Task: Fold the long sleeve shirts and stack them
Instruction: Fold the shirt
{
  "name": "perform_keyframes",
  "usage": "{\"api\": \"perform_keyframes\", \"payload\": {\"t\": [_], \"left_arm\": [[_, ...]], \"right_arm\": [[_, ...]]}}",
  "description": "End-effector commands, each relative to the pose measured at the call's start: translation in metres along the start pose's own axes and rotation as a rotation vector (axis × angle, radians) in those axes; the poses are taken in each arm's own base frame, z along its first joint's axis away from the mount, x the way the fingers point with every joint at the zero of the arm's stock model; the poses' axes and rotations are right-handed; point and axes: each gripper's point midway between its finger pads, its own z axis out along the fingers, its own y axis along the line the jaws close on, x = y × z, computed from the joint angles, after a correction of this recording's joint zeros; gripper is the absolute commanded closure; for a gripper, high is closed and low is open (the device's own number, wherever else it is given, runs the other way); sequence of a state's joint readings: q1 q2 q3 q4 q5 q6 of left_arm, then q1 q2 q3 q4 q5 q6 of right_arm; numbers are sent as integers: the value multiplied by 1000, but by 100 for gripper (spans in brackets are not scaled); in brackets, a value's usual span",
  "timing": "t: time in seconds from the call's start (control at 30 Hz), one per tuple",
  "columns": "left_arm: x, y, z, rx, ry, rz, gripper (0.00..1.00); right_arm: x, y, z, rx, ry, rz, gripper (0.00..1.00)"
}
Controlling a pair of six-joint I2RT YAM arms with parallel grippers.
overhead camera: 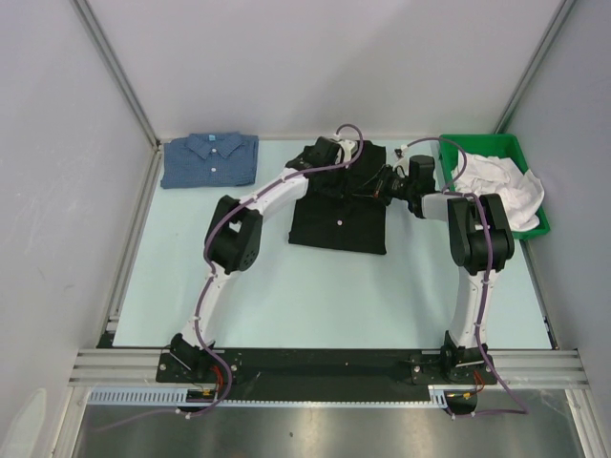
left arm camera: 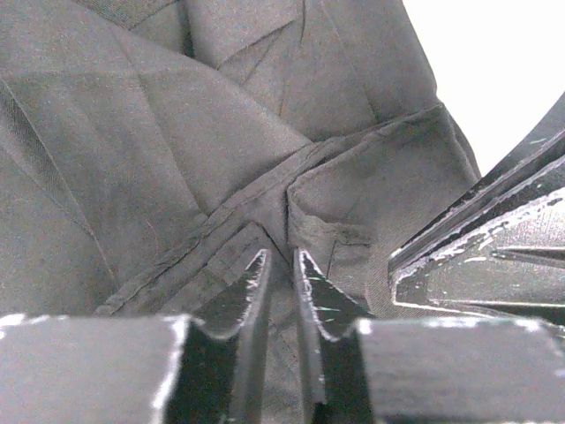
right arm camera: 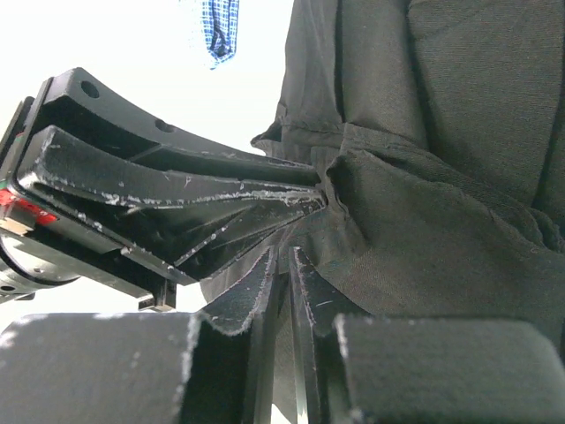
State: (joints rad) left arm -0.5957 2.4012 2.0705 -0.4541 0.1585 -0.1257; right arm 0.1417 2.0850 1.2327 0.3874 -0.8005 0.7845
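The black long sleeve shirt (overhead camera: 339,218) lies folded at the table's middle, buttons up. The blue long sleeve shirt (overhead camera: 210,159) lies folded at the far left; a corner of the blue shirt (right arm camera: 219,31) shows in the right wrist view. Both grippers meet near the black shirt's middle. My left gripper (left arm camera: 281,254) (overhead camera: 363,170) has its jaws nearly together on a fold of black cloth (left arm camera: 221,159). My right gripper (right arm camera: 282,252) (overhead camera: 384,183) is shut on the same bunched edge (right arm camera: 424,238), right beside the left fingers (right arm camera: 221,203).
A green bin (overhead camera: 511,145) holding white cloth (overhead camera: 501,191) stands at the far right, close to the right arm. Grey walls and metal rails enclose the table on three sides.
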Motion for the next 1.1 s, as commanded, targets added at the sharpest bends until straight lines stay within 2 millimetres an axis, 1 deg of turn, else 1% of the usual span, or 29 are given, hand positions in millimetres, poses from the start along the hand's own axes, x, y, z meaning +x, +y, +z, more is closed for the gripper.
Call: {"api": "perform_keyframes", "payload": {"t": [0.0, 0.07, 0.1, 0.13, 0.17, 0.2, 0.27, 0.3, 0.33, 0.37, 0.4, 0.43, 0.47, 0.5, 0.53, 0.57, 0.6, 0.63, 0.7, 0.73, 0.77, 0.83, 0.87, 0.9, 0.93, 0.97, 1.0, 1.03, 1.07], "left_arm": [[-55, -3, -32, 8, -141, -23, 86], [-66, -2, -41, 17, -174, -29, 92], [-67, 0, -43, 16, -181, -31, 99], [-76, -1, -50, 23, -212, -32, 100], [-79, 0, -53, 30, -224, -33, 100], [-76, 1, -54, 32, -221, -36, 100], [-87, 2, -68, 55, -260, -38, 100], [-80, -7, -71, 137, -239, -35, 90], [-83, 0, -79, 173, -249, -48, 82], [-87, -5, -98, 241, -263, -48, 73], [-68, -19, -105, 386, -215, -55, 57], [-63, -11, -115, 434, -214, -67, 50], [-64, -13, -135, 461, -224, -64, 44], [-33, -16, -135, 515, -152, -98, 35], [-22, -8, -143, 520, -140, -109, 32], [-10, -4, -147, 512, -119, -122, 31], [12, 2, -150, 491, -82, -148, 30], [24, 8, -150, 472, -62, -149, 30], [42, 23, -145, 440, -36, -169, 29], [44, 33, -140, 403, -37, -172, 29], [37, 41, -136, 381, -49, -161, 30], [47, 58, -118, 342, -5, -129, 31], [32, 63, -116, 329, -27, -102, 31], [30, 69, -112, 316, -23, -68, 32], [44, 75, -100, 313, 27, -89, 32], [42, 78, -97, 308, 30, -83, 33], [36, 81, -95, 303, 21, -71, 34], [40, 85, -89, 294, 34, -74, 33], [37, 90, -87, 269, 31, -68, 34]], "right_arm": [[-12, 9, 1, -27, -25, -56, 86], [-9, 8, -1, -23, -18, -62, 86], [-7, 6, -1, -20, -15, -61, 87], [-5, 5, -1, -15, -11, -62, 87], [-3, 3, 0, -6, -4, -66, 87], [-1, 4, 1, -6, 1, -68, 88], [5, 8, 5, -15, 15, -83, 89], [4, 13, 6, -27, 17, -94, 89], [6, 19, 5, -46, 34, -97, 88], [9, 21, 2, -48, 51, -90, 86], [7, 30, -5, -64, 51, -118, 84], [13, 30, -12, -71, 74, -128, 77], [18, 28, -21, -46, 93, -104, 72], [13, 26, -32, -38, 80, -123, 67], [13, 33, -45, -39, 68, -141, 60], [13, 31, -54, -14, 61, -137, 57], [5, 24, -65, 11, 31, -174, 54], [-2, 26, -73, 33, 0, -210, 52], [-6, 14, -77, 82, -3, -262, 50], [-9, 0, -76, 120, -4, -293, 50], [-15, 0, -73, 120, -7, -316, 50], [-24, -13, -68, 161, -14, -346, 49], [-27, -20, -63, 170, -14, -353, 49], [-33, -26, -62, 199, -24, -370, 48], [-33, -31, -61, 209, -12, -374, 47], [-31, -40, -56, 214, 5, -382, 47], [-37, -40, -53, 217, 1, -391, 46], [-37, -44, -50, 228, 4, -388, 45], [-37, -45, -47, 228, 6, -396, 45]]}}
